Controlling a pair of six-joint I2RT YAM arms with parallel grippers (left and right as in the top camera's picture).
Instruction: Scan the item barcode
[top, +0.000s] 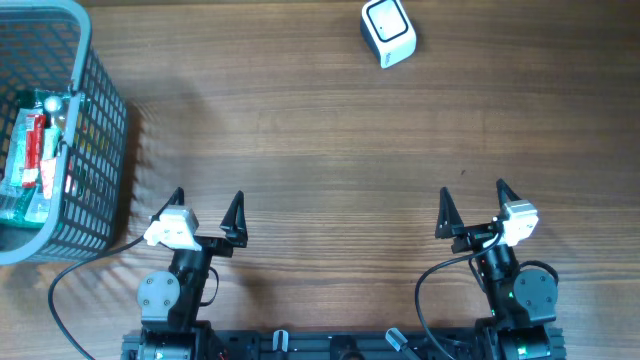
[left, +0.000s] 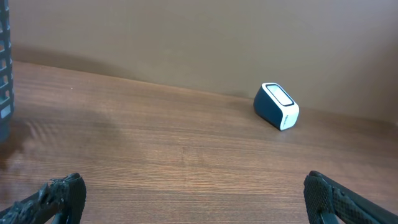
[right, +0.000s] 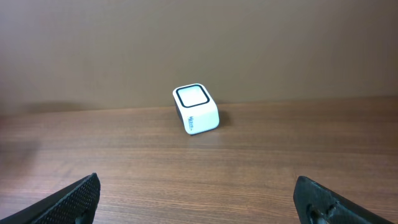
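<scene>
A small white barcode scanner (top: 388, 31) with a dark-rimmed window stands at the table's far edge; it also shows as the scanner (left: 277, 106) in the left wrist view and the scanner (right: 195, 109) in the right wrist view. Packaged items (top: 38, 150) lie inside a grey mesh basket (top: 100, 120) at the far left. My left gripper (top: 204, 211) hangs open near the front edge, right of the basket, with nothing between its fingers (left: 65, 198). My right gripper (top: 473, 205) is open and empty too, well in front of the scanner, its fingers (right: 78, 198) spread wide.
The wooden table (top: 320, 150) stretches bare between the grippers and the scanner. The basket's wall (left: 5, 68) shows at the left edge of the left wrist view. A brown wall backs the table's far edge.
</scene>
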